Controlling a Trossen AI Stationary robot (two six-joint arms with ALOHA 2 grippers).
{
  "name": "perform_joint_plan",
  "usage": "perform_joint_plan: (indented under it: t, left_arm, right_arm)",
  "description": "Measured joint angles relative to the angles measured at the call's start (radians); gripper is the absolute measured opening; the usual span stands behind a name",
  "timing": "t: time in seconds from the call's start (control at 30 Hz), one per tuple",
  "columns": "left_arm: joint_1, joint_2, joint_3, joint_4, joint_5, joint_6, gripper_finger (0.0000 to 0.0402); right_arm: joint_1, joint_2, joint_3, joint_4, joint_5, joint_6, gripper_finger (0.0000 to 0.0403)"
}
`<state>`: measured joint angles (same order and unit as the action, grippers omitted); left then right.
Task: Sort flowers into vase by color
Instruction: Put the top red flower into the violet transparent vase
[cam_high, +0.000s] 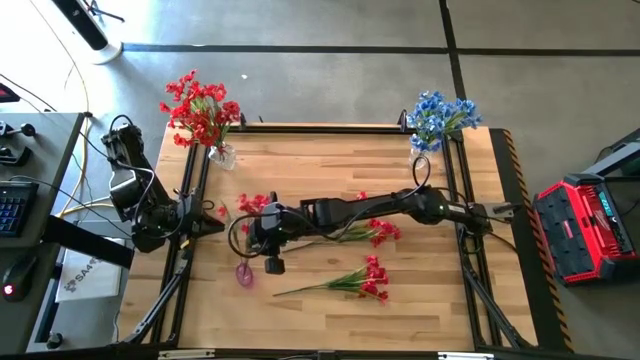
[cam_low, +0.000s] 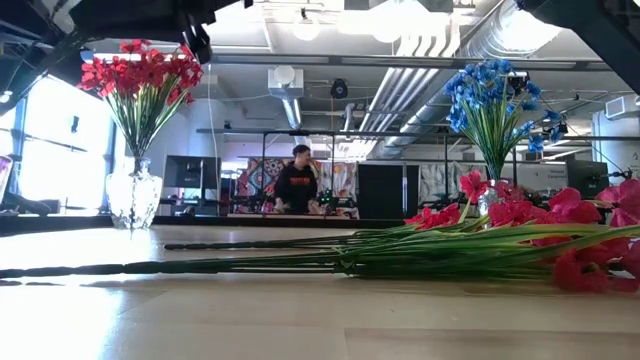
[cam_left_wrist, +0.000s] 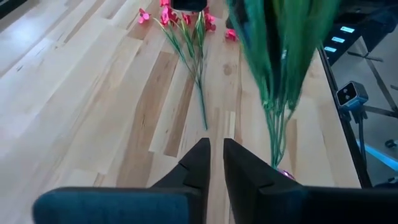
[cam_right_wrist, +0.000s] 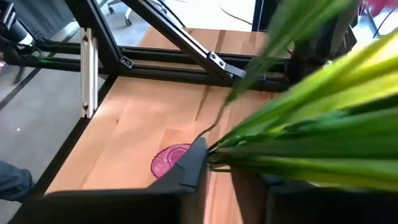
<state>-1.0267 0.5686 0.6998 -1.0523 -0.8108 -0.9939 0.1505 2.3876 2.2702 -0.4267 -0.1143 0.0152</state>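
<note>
My right gripper (cam_right_wrist: 227, 165) reaches from the table's right side to its left half and is shut on a red flower spray (cam_high: 250, 203), whose green stems (cam_left_wrist: 273, 93) hang in front of my left gripper. My left gripper (cam_left_wrist: 216, 158) waits at the left edge (cam_high: 205, 215), its fingers nearly together on nothing. Two more red sprays lie flat on the table (cam_high: 365, 232) (cam_high: 350, 282). A glass vase of red flowers (cam_high: 200, 108) stands at the far left corner. A vase of blue flowers (cam_high: 440, 115) stands at the far right corner. My right gripper pinches the bunched green stems (cam_right_wrist: 236, 158) of the red spray between its two fingers, low on the spray. The fingers come from the table's right, slanting down. The leaves fan out away from the fingers, and the stem ends (cam_left_wrist: 277, 158) point down; whether they touch the table I cannot tell.
A small pink vase stands on the wood below the held spray. Black frame rails (cam_high: 190, 200) run along the table's left, far and right edges. A red case (cam_high: 585, 230) stands off the right side. A person (cam_low: 297, 180) stands far behind the table.
</note>
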Motion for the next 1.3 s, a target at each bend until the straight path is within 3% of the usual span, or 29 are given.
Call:
perform_joint_plan:
  t: [0.33, 0.53, 0.73, 1.07, 1.2, 1.3]
  left_arm:
    - [0.0, 0.0, 0.0, 0.009, 0.047, -0.058, 0.0069]
    - [0.0, 0.0, 0.031, -0.052, 0.046, -0.137, 0.007]
    - [0.0, 0.0, 0.121, -0.179, 0.01, -0.199, 0.0058]
    - [0.0, 0.0, 0.259, -0.191, -0.152, -0.112, 0.0043]
    - [0.0, 0.0, 0.315, -0.191, -0.214, -0.101, 0.0042]
    - [0.0, 0.0, 0.352, -0.188, -0.277, -0.051, 0.0042]
  right_arm:
    - [0.0, 0.001, 0.018, 0.034, -0.043, -0.004, 0.0198]
    - [-0.012, 0.001, 0.074, 0.037, -0.057, 0.011, 0.0253]
    - [-0.018, -0.028, 0.086, 0.056, -0.07, 0.016, 0.0264]
    - [-0.047, -0.038, 0.085, 0.052, -0.204, 0.2, 0.0264]
    - [-0.057, -0.057, 0.085, 0.042, -0.174, 0.387, 0.0264]
    - [-0.067, -0.092, 0.085, 0.042, -0.137, 0.429, 0.0264]
